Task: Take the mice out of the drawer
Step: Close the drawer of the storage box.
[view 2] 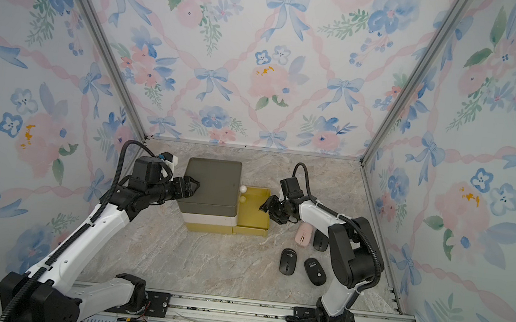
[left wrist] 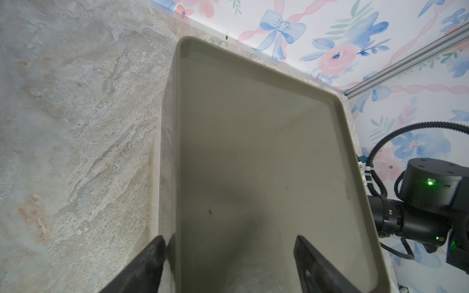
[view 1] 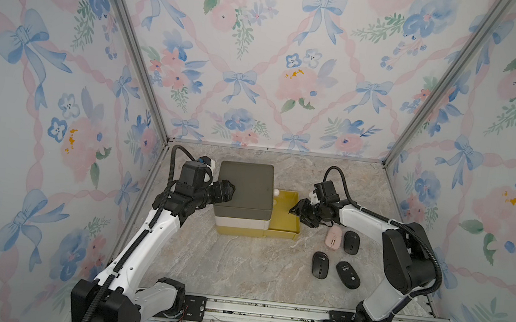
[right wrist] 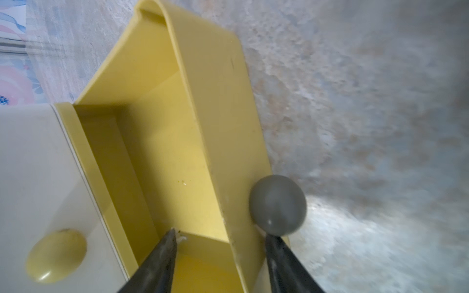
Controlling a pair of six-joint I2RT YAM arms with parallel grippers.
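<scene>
as four mice (view 1: 320, 264) lie on the worktop (view 1: 239, 264) near the open right jaws and the drawer (view 1: 283, 218) looks empty, the task seems done; left jaws are open too.

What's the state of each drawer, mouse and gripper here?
Yellow bottom drawer: pulled open, empty.
Cream middle drawer: shut.
Grey top drawer: shut.
Pink mouse: out, on the table.
Black mice: all three out, on the table.
Left gripper: open, straddling the grey top's side edge.
Right gripper: open, straddling the yellow drawer's front wall.
</scene>
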